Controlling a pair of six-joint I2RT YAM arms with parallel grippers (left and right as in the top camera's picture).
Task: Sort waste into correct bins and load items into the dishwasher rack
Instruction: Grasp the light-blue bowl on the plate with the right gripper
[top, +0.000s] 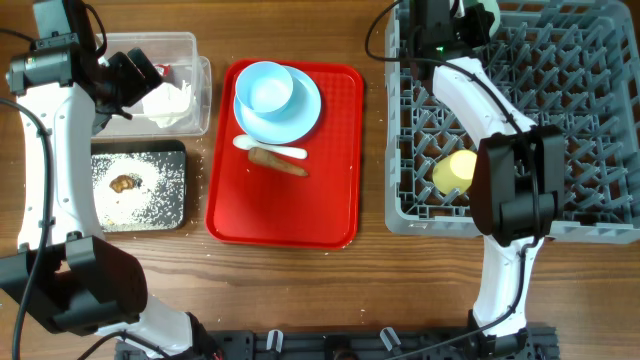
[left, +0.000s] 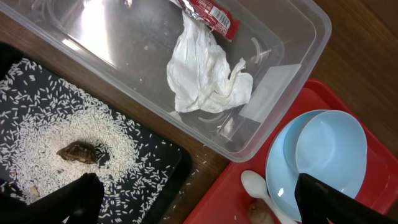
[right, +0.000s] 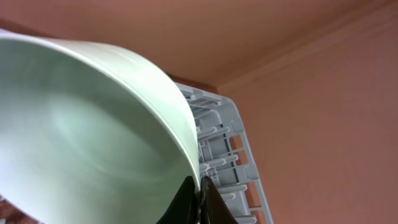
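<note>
We take this for a robot lab bench got up as a mock canteen wash-up station, not a working kitchen. A left arm (top: 48, 150) and a right arm (top: 478, 92), white and black, rise from a black rail (top: 400, 345) at the edge of a bare wooden table (top: 375, 150). The props are canteen ware: a grey rack (top: 600, 110), a red tray (top: 280, 205), a clear tub (top: 203, 100) and a black tray (top: 180, 215) strewn with grains (top: 150, 195). Behind a bowl (right: 93, 124) we see the grey rack and a plain salmon wall (right: 311, 93).
</note>
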